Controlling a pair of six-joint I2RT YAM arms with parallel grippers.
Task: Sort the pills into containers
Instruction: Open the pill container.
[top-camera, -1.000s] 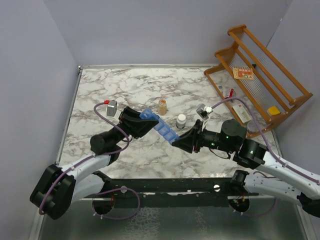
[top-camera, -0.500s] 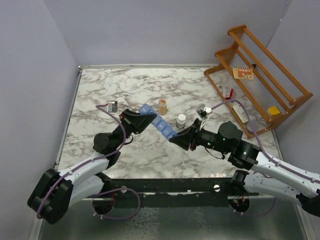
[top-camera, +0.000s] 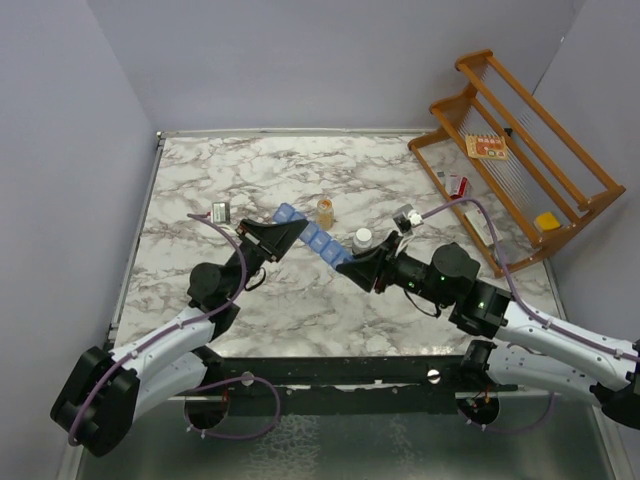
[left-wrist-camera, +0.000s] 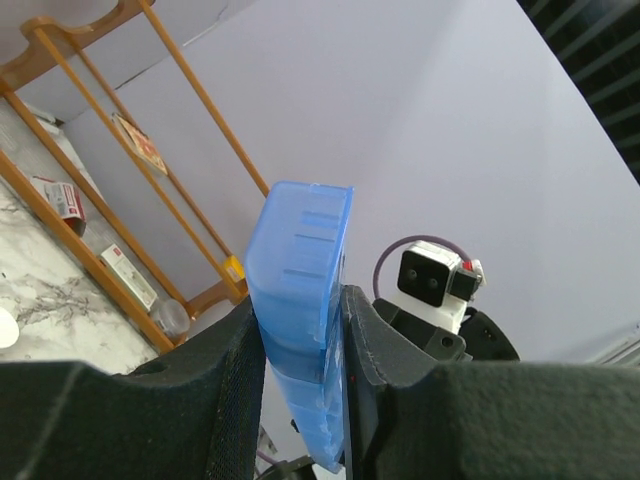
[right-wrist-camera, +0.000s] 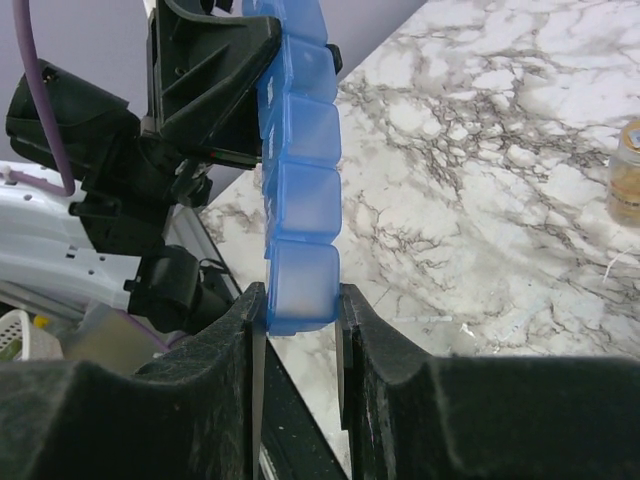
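The containers (top-camera: 312, 240), one blue strip of lidded compartments, are held up off the marble table (top-camera: 400, 180), slanting between the two arms. The left claw (top-camera: 283, 232) is clamped on the strip near its far end, and the right claw (top-camera: 350, 268) grips the near end, fingers tight against both sides. Just beyond stand a small amber bottle (top-camera: 325, 210) and a white-capped bottle (top-camera: 362, 239). A wooden rack (top-camera: 530, 170) sits at the right.

Robot lab test booth.
Plain lilac walls (top-camera: 300, 60) box in a marble-print table (top-camera: 250, 170); two robot arms (top-camera: 170, 340) bolted at its edge, wooden rack (top-camera: 520, 150) in the corner.
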